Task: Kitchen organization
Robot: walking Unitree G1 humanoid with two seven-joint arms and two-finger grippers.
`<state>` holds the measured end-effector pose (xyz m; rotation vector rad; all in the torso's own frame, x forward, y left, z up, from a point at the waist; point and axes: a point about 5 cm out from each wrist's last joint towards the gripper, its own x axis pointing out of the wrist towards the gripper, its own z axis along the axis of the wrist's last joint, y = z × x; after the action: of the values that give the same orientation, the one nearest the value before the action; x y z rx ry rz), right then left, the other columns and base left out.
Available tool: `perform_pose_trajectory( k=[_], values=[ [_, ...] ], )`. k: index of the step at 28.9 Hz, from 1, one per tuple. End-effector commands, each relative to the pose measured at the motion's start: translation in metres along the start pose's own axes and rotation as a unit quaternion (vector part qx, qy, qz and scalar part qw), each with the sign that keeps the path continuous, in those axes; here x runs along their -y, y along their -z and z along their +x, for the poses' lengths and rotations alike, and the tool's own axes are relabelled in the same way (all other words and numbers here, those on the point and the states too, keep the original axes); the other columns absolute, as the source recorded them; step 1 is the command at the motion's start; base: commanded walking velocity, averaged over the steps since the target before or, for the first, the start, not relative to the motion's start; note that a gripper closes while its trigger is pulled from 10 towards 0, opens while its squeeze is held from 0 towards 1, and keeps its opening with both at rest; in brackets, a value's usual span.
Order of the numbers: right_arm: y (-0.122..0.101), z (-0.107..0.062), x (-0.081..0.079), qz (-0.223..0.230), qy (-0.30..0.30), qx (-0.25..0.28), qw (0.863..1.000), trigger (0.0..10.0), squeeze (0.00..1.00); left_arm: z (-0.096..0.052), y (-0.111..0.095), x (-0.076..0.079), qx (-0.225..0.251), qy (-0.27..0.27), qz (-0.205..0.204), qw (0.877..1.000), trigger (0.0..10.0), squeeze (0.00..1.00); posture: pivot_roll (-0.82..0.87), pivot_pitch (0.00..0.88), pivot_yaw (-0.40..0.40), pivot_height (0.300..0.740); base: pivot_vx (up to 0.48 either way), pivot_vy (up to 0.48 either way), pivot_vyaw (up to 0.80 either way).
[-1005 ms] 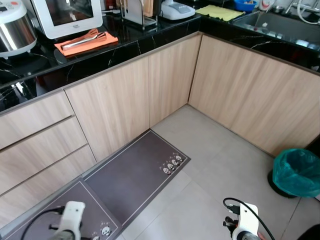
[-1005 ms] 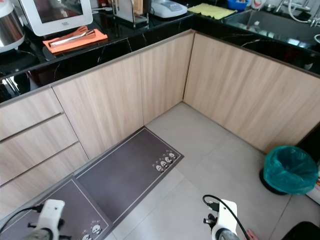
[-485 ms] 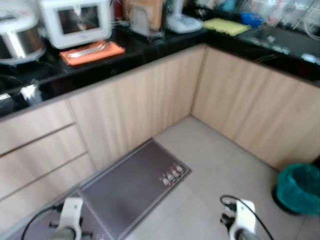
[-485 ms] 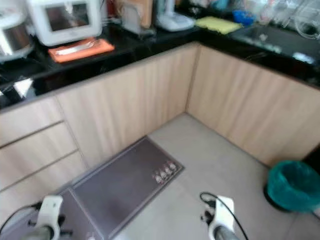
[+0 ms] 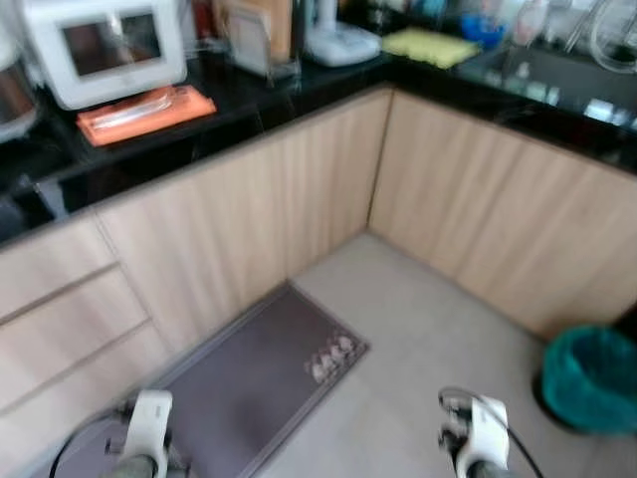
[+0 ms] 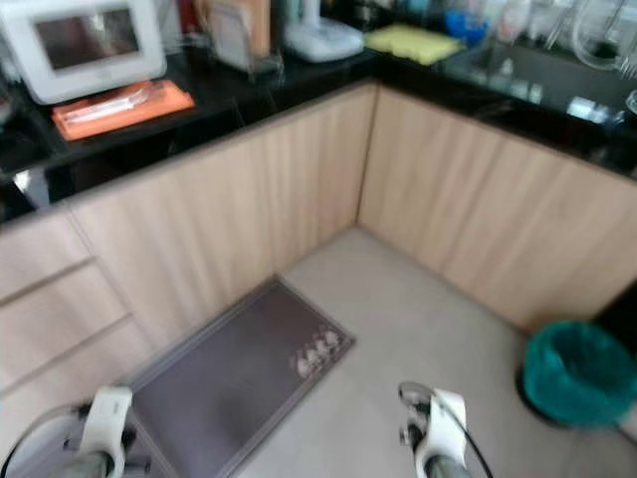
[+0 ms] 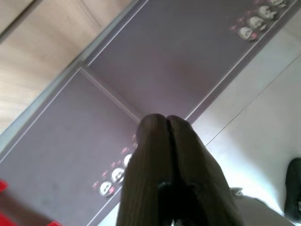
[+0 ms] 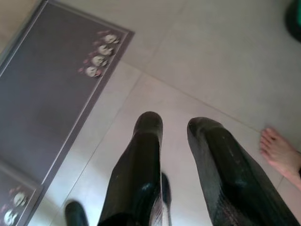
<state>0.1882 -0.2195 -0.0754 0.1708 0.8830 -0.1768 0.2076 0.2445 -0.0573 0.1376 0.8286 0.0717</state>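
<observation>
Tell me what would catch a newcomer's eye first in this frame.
Most likely the orange tray bright against the black countertop, just in front of the white appliance at the robot's left. Next, the teal-lined bin on the tiled floor at the right, beside the wooden cabinets. In the right wrist view a person's bare foot rests on the tiles close to the open right gripper.

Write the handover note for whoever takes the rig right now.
Left gripper: shut, empty, hanging over the grey mat.
Right gripper: open, empty, hanging over the floor tiles; a person's bare foot is close beside it.
Job's things: orange tray with utensils, by the white appliance on the black counter; yellow cloth near the sink. Green bin on the floor at right.
Done: nothing picked up.
Left: walk to the counter and start tidying. Head views are blurred.
</observation>
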Motion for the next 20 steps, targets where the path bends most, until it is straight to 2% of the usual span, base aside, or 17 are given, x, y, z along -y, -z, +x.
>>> perform_pose_trajectory(
  k=[1,2,13,15,20],
  values=[
    [0.0,0.0,0.004,0.004,0.005,-0.003,1.0,10.0,0.0,0.001,-0.003,0.003,0.005,0.004,0.0,1.0,10.0,0.0,0.07,0.0,-0.029,0.74,0.311,0.0,-0.77],
    [-0.001,-0.001,0.004,0.008,0.008,0.001,1.0,10.0,0.0,0.001,-0.001,0.004,0.002,0.005,0.0,1.0,10.0,0.0,0.07,0.0,-0.029,0.74,0.315,0.0,-0.74],
    [-0.002,-0.001,0.007,-0.005,0.007,0.001,1.0,10.0,0.0,0.001,0.0,0.01,0.001,0.009,-0.002,1.0,10.0,0.0,0.06,0.0,-0.048,0.74,0.312,0.0,0.0],
    [-0.003,-0.001,0.009,-0.011,0.006,0.0,1.0,10.0,0.0,0.001,0.001,0.012,0.001,0.007,-0.015,1.0,10.0,0.0,0.05,0.0,-0.052,0.74,0.313,0.0,0.0],
    [-0.002,-0.002,0.01,0.001,0.012,0.006,1.0,10.0,0.0,0.001,0.003,0.016,-0.004,0.016,-0.012,1.0,10.0,0.0,0.03,0.0,-0.036,0.74,0.311,0.0,0.0]
  ],
)
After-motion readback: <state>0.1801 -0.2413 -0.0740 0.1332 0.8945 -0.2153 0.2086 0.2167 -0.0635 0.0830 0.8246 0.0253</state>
